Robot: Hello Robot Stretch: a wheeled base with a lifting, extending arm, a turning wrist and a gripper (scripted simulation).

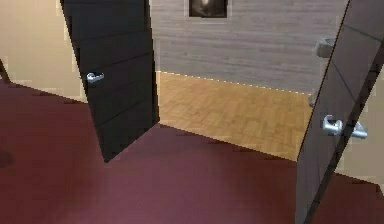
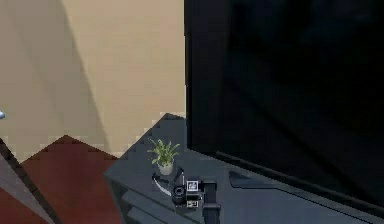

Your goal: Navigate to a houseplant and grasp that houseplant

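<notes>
A small houseplant (image 2: 164,154), green leaves in a pale pot, stands on a dark TV stand (image 2: 140,180) near its left corner in the arm side view. Just below and right of the pot is my gripper (image 2: 166,183), with its white marker squares (image 2: 196,194) to the right. The plant rests on the stand right behind the gripper's far end, so I cannot tell whether the gripper holds anything or touches the pot.
A large black television (image 2: 290,90) rises right of the plant. Beige walls and dark red floor (image 2: 60,175) lie left of the stand. Ahead, two dark doors (image 1: 115,70) (image 1: 335,120) with silver handles flank a doorway onto a wooden floor (image 1: 230,105) and grey wall.
</notes>
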